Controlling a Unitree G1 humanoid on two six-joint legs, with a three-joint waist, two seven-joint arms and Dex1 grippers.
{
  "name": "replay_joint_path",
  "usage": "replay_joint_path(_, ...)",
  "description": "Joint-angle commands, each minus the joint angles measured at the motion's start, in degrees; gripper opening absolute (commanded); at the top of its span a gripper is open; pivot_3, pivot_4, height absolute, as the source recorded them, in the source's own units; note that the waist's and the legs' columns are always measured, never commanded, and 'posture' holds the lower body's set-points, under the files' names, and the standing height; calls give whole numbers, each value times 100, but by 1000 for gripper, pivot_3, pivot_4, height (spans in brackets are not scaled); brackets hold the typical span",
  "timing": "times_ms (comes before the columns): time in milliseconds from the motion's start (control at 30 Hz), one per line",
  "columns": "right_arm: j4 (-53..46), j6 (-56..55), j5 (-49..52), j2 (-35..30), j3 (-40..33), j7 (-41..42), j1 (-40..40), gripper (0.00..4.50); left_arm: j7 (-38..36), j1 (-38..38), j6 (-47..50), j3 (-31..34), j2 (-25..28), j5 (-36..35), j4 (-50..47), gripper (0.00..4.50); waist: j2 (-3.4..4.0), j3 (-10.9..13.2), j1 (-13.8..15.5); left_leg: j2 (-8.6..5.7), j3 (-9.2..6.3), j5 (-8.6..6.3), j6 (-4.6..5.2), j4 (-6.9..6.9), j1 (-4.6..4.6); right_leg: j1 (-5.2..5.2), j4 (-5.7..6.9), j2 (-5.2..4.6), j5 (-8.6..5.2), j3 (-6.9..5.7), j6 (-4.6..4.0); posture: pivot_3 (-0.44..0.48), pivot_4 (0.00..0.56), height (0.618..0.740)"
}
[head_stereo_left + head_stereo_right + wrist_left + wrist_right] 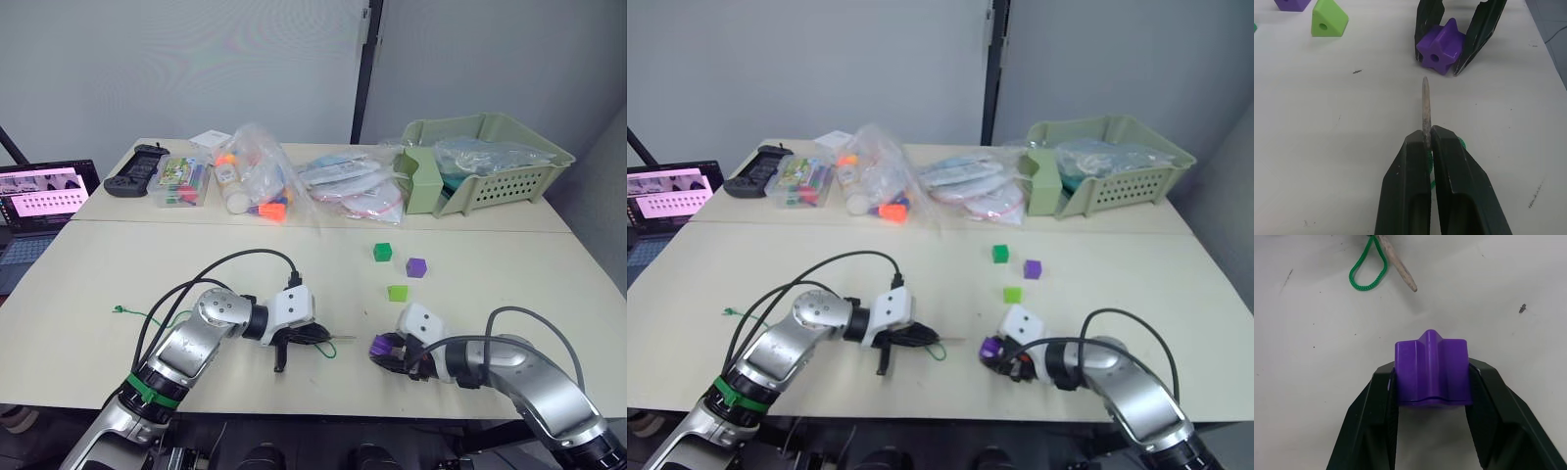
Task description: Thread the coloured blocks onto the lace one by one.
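First threading, by my read. Left gripper (1427, 142) pinches the lace (1369, 269) at its stiff, pale, rough tip (1425, 105), near table (118, 264) edge. Right gripper (1431, 382) clamps a glossy purple star block (1440, 46). Tip near the bore, apart. Next: align, push through.

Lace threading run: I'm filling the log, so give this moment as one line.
left gripper: shut on green lace's pale tip | right gripper: shut on purple star block | tip short of block's hole, table

The purple star block (1439, 45) looks like smooth glossy plastic, the lace (1367, 271) braided cord, the bench (1327, 122) matt.
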Motion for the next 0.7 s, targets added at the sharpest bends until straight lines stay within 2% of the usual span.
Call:
replay_joint_path(33,199,-529,-203,-91,160,291,-130,1369,-112,-197,80,-67,-7,-59,-195,0,0,0,-2,0,1,0,0,0,0,1,0,0,0,0,0,0,150,740)
replay_joint_path(333,1249,-1782,-368,100,485,1317,-774,1369,39,-227,509,-389,-110,122,-414,0,0,0,-26,4,6,0,0,1,5,2,4,6,0,-1,-1,0,150,740)
replay_joint_path(700,1699,-2227,-612,113,536,1692,-911,1369,346,-268,975,-473,-46,199,-672,0,0,0,-10,3,-3,0,0,1,6,3,6,3,1,0,-1,0,150,740)
